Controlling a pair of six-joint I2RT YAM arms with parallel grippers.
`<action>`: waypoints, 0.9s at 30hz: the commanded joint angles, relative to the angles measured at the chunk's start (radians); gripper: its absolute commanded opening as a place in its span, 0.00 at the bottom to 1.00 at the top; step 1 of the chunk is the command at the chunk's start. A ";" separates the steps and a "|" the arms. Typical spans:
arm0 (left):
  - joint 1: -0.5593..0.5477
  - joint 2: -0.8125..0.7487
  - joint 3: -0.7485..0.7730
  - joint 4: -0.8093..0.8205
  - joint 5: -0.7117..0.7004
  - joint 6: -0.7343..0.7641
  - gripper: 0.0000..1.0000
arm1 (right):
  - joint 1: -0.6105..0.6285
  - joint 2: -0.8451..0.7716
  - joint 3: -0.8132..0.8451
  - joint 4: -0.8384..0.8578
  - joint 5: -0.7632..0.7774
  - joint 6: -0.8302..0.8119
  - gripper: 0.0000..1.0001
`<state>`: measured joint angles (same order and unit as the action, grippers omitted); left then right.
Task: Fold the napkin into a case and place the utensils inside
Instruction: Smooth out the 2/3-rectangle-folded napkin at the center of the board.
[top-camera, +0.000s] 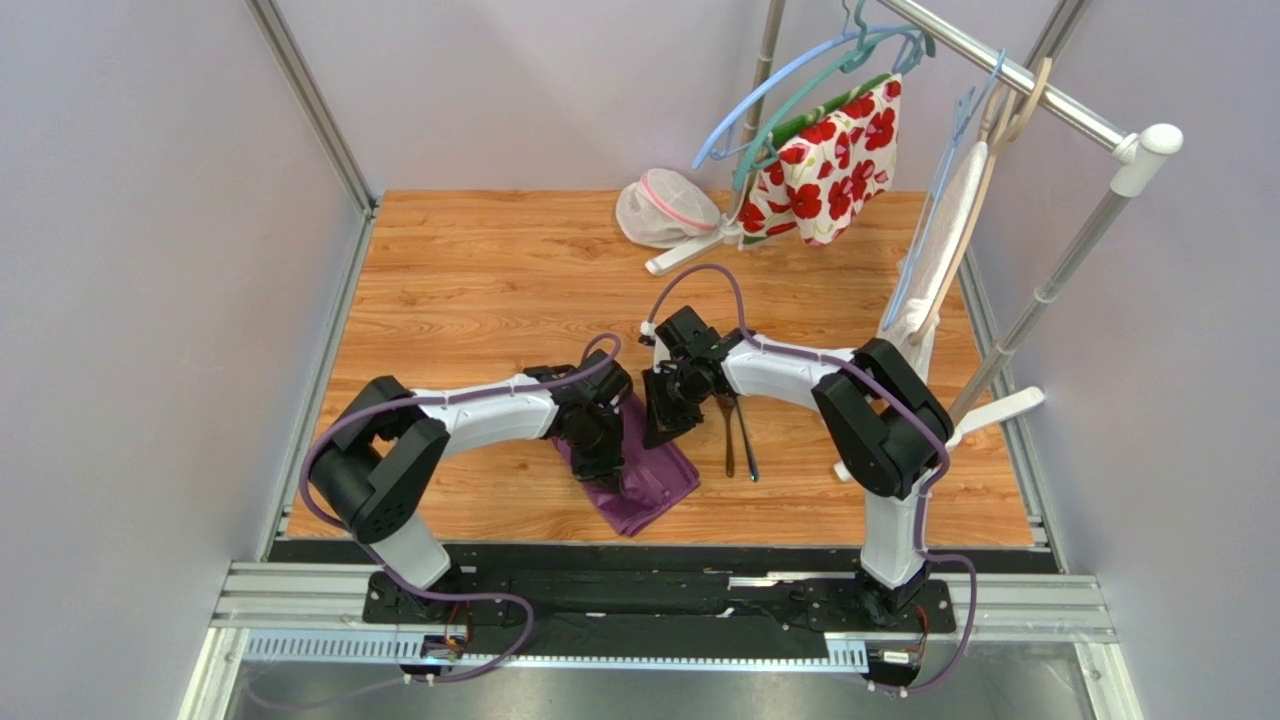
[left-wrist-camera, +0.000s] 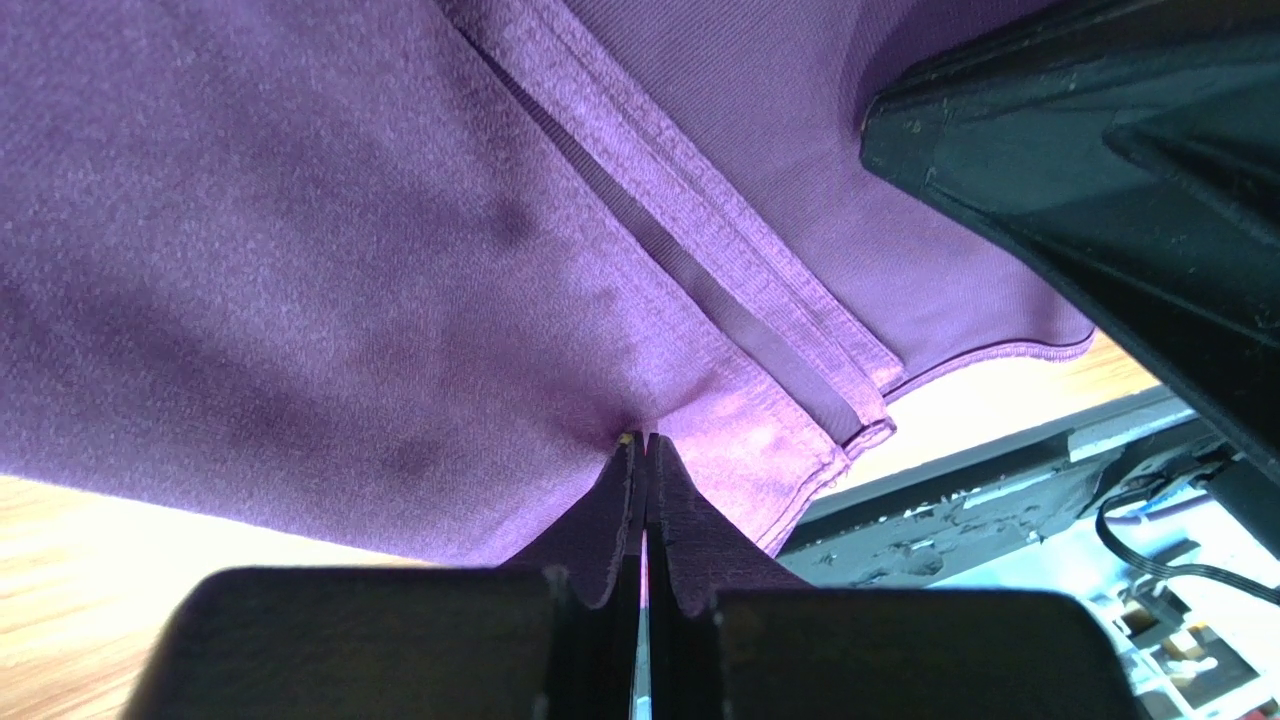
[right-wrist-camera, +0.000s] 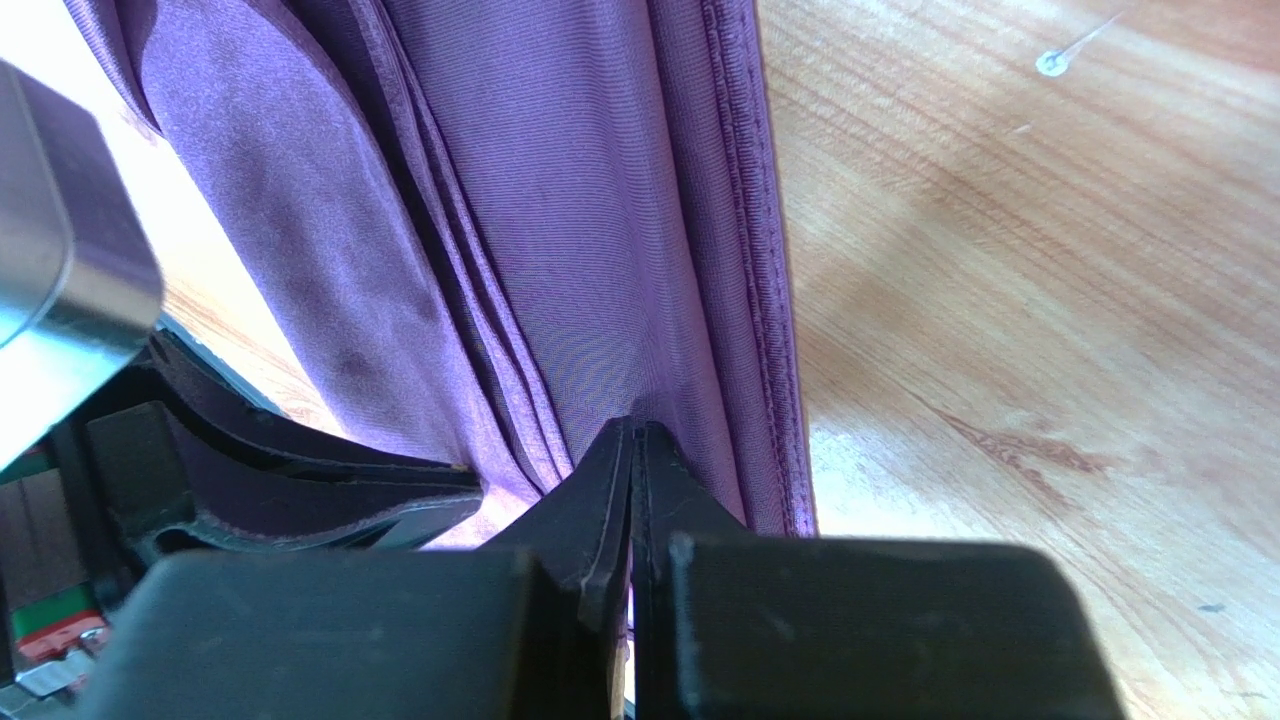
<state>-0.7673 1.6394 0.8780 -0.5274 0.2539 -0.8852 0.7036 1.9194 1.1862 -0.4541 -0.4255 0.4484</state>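
Pinching the napkin (top-camera: 657, 480) from two sides, both of your end effectors have their fingers pressed together on cloth. The left end effector (left-wrist-camera: 643, 450) grips a pucker of the broad face close to a hemmed corner. The right end effector (right-wrist-camera: 633, 438) grips a gathered bunch of pleats just inside the stitched hem. The napkin rests on the tabletop (top-camera: 481, 285), its nearest corner close to the front edge. From there it stretches toward both grips, doubled into several layers and lying nearly flat.

Treat it as light, limp and a little slick: it will likely sag and slide between layers, and it won't hold a crease by itself. I judge the hem to be your best hold, since it is thicker and less apt to slip. Take all the layers together so the fold does not open.

Just to the right of the napkin the utensils (top-camera: 736, 435) lie side by side, apart from the cloth and not yet inside it. Far beyond the napkin are a white mesh pouch (top-camera: 658, 207) and a flowered cloth (top-camera: 827, 162) hanging on a rack (top-camera: 1052, 98); leave those alone.
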 joint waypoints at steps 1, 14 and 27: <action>-0.009 -0.043 0.050 -0.042 -0.024 -0.001 0.00 | 0.005 0.030 0.009 0.008 0.011 0.001 0.00; -0.067 -0.092 0.067 -0.040 0.005 -0.021 0.07 | 0.016 -0.141 0.050 -0.107 0.038 -0.028 0.00; -0.144 -0.013 0.119 0.009 -0.024 -0.075 0.19 | 0.059 -0.215 -0.175 0.041 -0.081 0.050 0.00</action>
<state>-0.8921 1.6009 0.9501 -0.5419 0.2504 -0.9436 0.7536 1.7245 1.0603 -0.4919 -0.4553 0.4633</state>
